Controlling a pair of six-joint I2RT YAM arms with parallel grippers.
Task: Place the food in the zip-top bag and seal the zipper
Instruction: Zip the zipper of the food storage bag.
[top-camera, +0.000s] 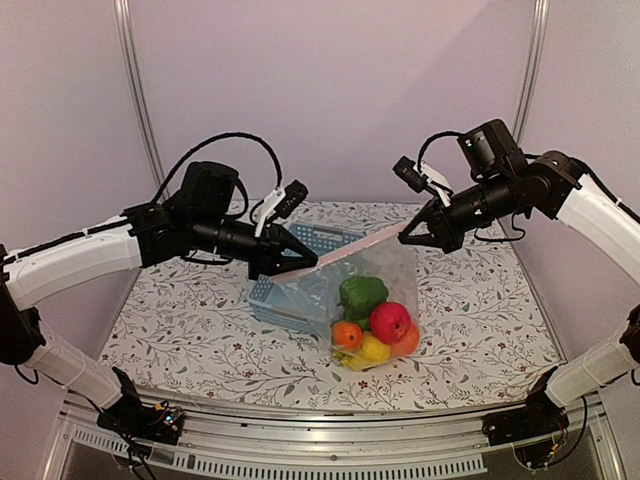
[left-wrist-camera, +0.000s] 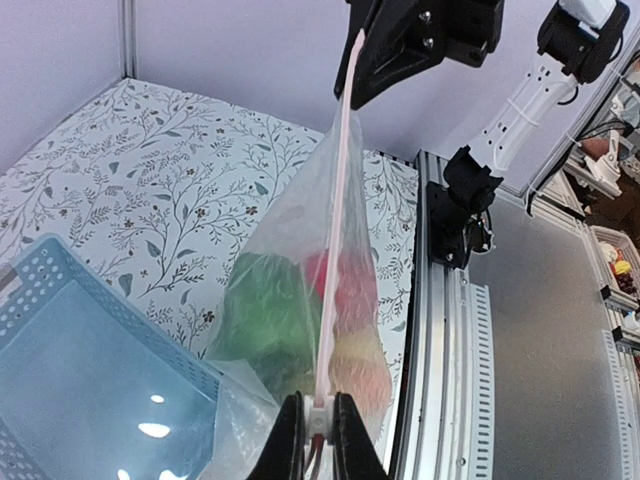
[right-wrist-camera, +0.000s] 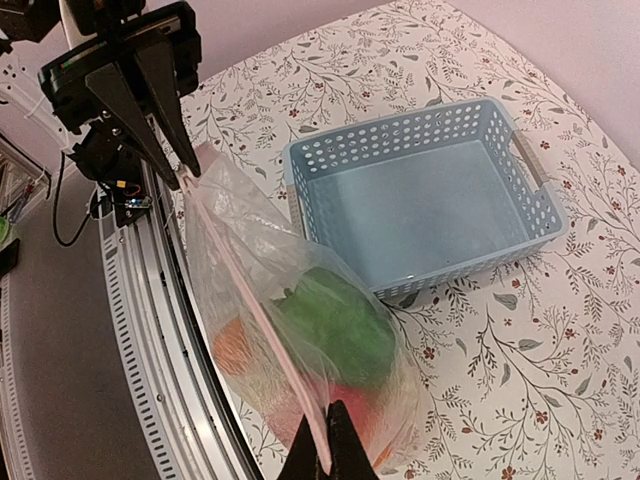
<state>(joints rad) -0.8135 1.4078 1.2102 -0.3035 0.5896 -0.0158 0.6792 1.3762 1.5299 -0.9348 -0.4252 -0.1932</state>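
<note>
– On the left side, what holds the bag?
– The left gripper (top-camera: 310, 262) is clenched on the zipper, short of its left end. Just behind stands the blue basket (top-camera: 265, 296), partly covered by the zip-top bag (top-camera: 400, 268).
– And more to the right?
– The bag hangs between both arms with the food (top-camera: 375, 322) inside, low over the flowered table (top-camera: 180, 320). The right gripper (top-camera: 405, 238) pinches the zipper's other end.
</note>
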